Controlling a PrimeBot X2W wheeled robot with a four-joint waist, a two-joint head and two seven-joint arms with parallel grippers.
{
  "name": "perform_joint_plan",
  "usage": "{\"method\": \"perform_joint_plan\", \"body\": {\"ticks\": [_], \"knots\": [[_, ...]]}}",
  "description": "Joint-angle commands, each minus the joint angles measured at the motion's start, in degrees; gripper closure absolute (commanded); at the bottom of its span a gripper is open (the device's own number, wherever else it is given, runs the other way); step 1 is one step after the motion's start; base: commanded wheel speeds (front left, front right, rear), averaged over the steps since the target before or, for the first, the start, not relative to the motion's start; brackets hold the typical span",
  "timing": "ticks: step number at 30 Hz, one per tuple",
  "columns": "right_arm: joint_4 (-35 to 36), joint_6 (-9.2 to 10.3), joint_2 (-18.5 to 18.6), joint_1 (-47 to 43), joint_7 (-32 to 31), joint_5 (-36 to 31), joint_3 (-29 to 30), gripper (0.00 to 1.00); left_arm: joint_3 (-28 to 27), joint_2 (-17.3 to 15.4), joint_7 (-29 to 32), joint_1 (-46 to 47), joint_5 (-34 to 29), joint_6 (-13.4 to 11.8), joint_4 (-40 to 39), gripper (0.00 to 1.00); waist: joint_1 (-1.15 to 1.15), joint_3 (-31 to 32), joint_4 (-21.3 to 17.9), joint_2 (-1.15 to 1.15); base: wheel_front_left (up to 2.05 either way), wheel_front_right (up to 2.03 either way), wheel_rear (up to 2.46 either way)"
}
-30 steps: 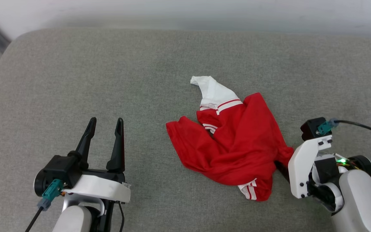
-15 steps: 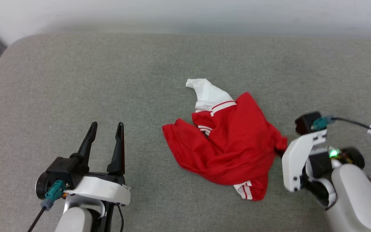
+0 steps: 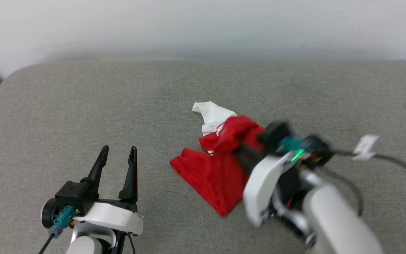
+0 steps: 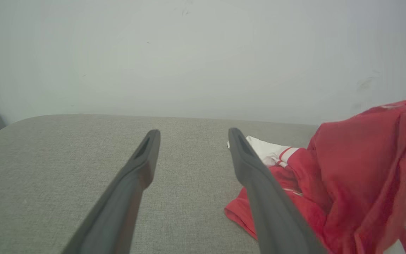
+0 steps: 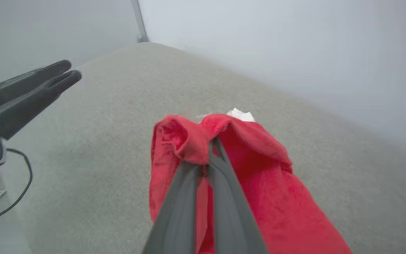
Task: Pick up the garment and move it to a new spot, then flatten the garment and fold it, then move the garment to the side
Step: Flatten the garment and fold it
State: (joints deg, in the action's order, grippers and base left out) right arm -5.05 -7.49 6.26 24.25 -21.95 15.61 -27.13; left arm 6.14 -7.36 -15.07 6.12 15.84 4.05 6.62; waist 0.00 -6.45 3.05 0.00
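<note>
R gripper [image 5: 213,145] is clamped tight on a bunched fold of the shirt [image 3: 220,176], fingers pressed together w/ red cloth pinched at the tips. In head view this gripper is motion-blurred.

Shirt is bright red and crumpled. One white sleeve [image 3: 211,114] sticks out toward the cushion's back edge, w/ red-striped white trim where it meets the red.

The pinched part is raised off the cushion [image 3: 83,106] and the rest drapes down from the grip. The left red edge and the white sleeve lie on the grey fabric.

Spot: approx mid cushion, a bit right of ctr, well clear of every edge. In left wrist view the red cloth stands as a tall drape at the right, w/ deep vertical folds.

L gripper [image 3: 118,150] is spread wide and empty, over the front-left part of the cushion, apart from the shirt's left edge.

A black cable [image 3: 382,156] w/ a white tag [image 3: 365,144] trails off the right arm. Pale wall [image 3: 203,28] behind the back edge.
</note>
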Motion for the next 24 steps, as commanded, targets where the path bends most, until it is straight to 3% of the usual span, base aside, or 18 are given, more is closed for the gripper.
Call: {"method": "perform_joint_plan", "body": {"ticks": [1,5,14,15,16,24], "knots": [[0.2,0.00,0.2,-2.2,-0.5,1.5,-3.7,1.00,0.0,-0.1,-0.1,-0.5,-0.1,0.3,0.2,0.00,0.00,0.2,0.0,0.00,0.00,0.00,0.00],[-1.0,0.00,1.1,-6.7,-2.8,5.9,-12.8,1.00,0.4,0.0,-0.1,-0.8,0.0,0.4,0.4,0.00,0.00,0.5,0.1,0.00,0.00,0.00,0.00],[-8.3,0.00,2.4,-11.9,-3.3,10.7,-19.4,1.00,1.2,-0.1,-0.1,-0.9,0.3,0.4,0.8,0.00,0.00,0.5,-0.4,0.00,0.00,0.00,0.00],[-8.7,0.00,2.1,-12.0,-2.1,10.8,-19.0,0.58,1.3,-0.1,-0.1,-1.0,0.3,0.4,0.8,0.00,0.00,0.5,-0.5,0.00,0.00,0.00,0.00],[-8.9,0.00,1.7,-12.3,-0.8,10.9,-18.5,0.00,1.3,-0.2,-0.1,-1.0,0.3,0.3,0.9,0.00,0.00,0.6,-0.6,0.00,0.00,0.00,0.00],[-2.4,0.00,-0.1,-14.8,15.5,8.5,-14.0,0.00,1.5,-0.7,-0.1,-1.8,0.3,-0.3,1.0,0.00,0.00,2.1,-1.1,0.00,0.00,0.00,0.00]]}}
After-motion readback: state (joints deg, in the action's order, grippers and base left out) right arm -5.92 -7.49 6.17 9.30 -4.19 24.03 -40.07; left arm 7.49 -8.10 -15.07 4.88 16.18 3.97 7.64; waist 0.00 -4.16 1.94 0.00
